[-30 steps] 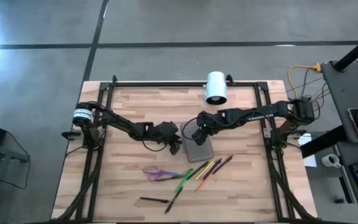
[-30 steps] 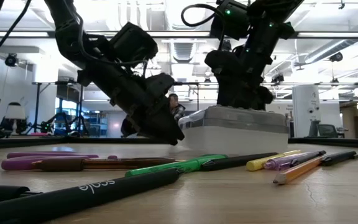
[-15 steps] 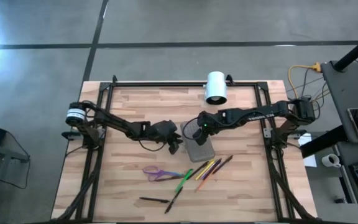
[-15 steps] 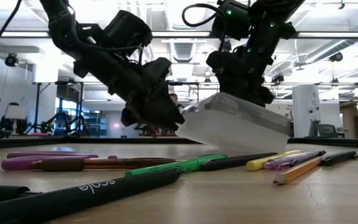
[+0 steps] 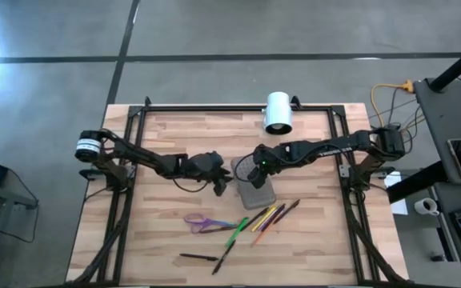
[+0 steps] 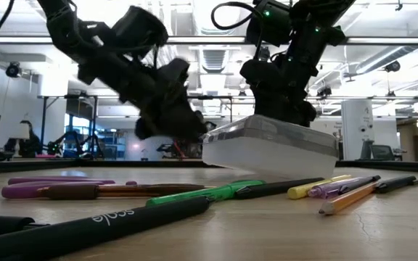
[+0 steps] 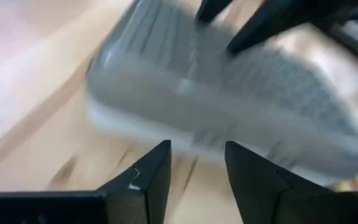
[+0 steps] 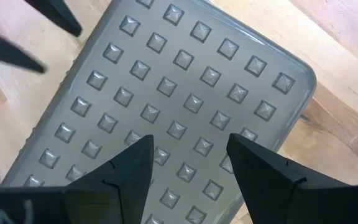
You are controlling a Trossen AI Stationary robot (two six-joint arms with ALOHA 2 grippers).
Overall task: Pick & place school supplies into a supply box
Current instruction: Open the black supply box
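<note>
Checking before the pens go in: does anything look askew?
Yes, the box. In the low view it sits tilted, its end near the left hand raised off the table, lid apparently closed. The right hand hovers open over the lid. The pens lie loose nearby.

Grey box (image 6: 271,148) tilted; pens (image 5: 267,215) prob. loose

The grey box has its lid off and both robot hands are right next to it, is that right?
Not quite. The grey box has its lid on: the right wrist view shows the bumpy lid covering it. The rest is right: the left gripper and the right gripper are both right next to the box.
</note>
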